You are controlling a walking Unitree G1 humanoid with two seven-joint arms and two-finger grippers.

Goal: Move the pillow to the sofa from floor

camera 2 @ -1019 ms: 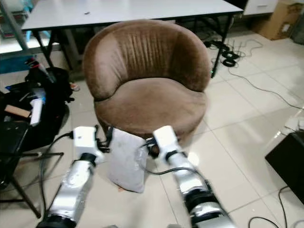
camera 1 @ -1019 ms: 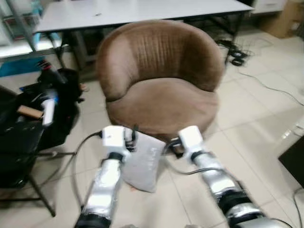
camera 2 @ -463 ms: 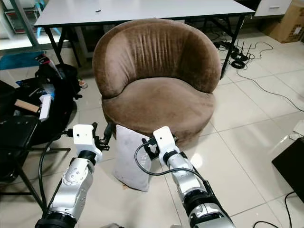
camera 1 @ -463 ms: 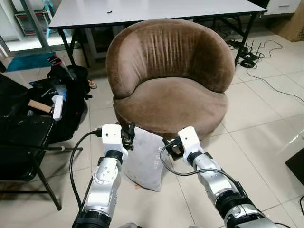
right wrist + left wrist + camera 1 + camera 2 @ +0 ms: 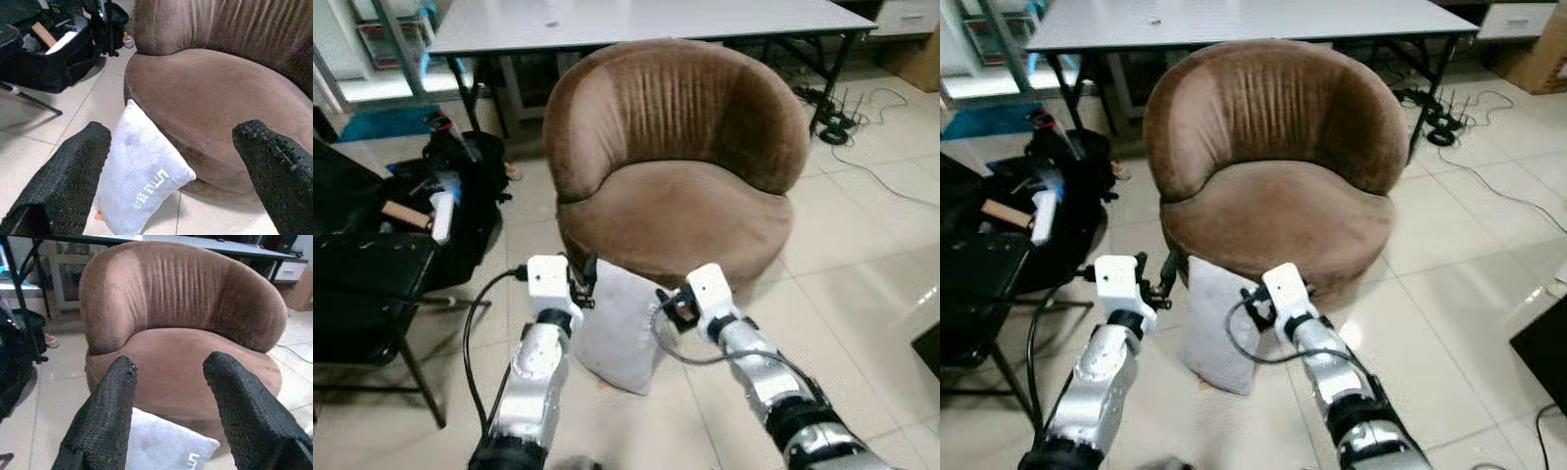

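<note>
Brown velvet round tub armchair (image 5: 675, 166): stands on pale tiled floor (image 5: 871, 255), in front of white desk on black legs (image 5: 646, 20).
Pale grey rectangular pillow with small white lettering (image 5: 617, 328): upright on the floor, leaning against the armchair's front base.
Left gripper (image 5: 587, 279): at the pillow's upper left corner, fingers (image 5: 105, 416) spread apart, pointing toward the armchair seat, pinching nothing.
Right gripper (image 5: 668, 305): at the pillow's right edge, fingers (image 5: 63, 176) spread wide, nothing between them.
Black bag with clutter (image 5: 450, 211): left of the armchair.
Black cables (image 5: 842, 117): on the floor right of the armchair.
</note>
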